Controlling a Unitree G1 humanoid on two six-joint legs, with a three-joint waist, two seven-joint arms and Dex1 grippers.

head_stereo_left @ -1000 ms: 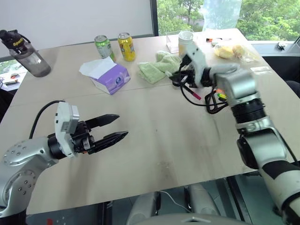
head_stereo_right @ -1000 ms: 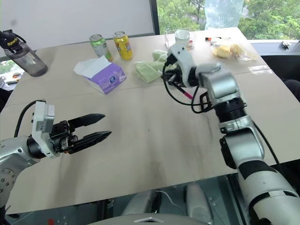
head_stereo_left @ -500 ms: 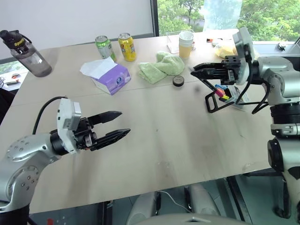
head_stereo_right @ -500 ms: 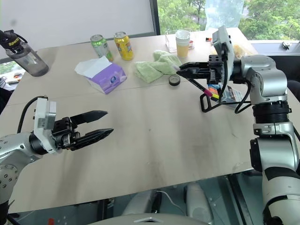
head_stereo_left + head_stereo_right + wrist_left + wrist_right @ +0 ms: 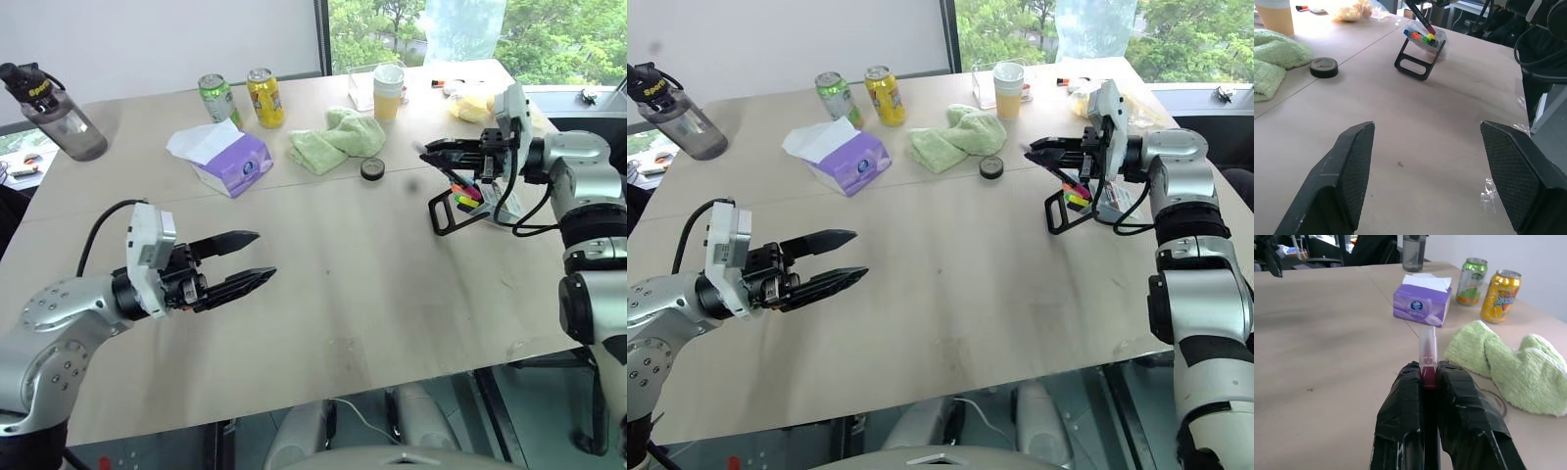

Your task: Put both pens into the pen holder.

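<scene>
My right gripper (image 5: 436,150) is shut on a slim black pen (image 5: 1428,345) with pink ends, whose clear cap sticks out past the fingertips. It hangs level just above the pen holder (image 5: 472,201), a small clear box with a black loop handle and coloured marker tips, at the table's right side. The pen (image 5: 1420,14) slants down, its lower pink end at the holder's (image 5: 1425,39) opening. My left gripper (image 5: 245,259) is open and holds nothing, low over the near left of the table, far from the holder.
A purple tissue box (image 5: 230,157), a green towel (image 5: 338,137) and a black tape roll (image 5: 372,168) lie mid-table. Two cans (image 5: 265,96), a pale cup (image 5: 389,90), a water bottle (image 5: 54,108) and a bag of food (image 5: 480,106) stand along the back.
My right gripper has carried the pink-ended pen to the right, from over the table's middle to just above the pen holder. The left gripper has stayed put and open.
</scene>
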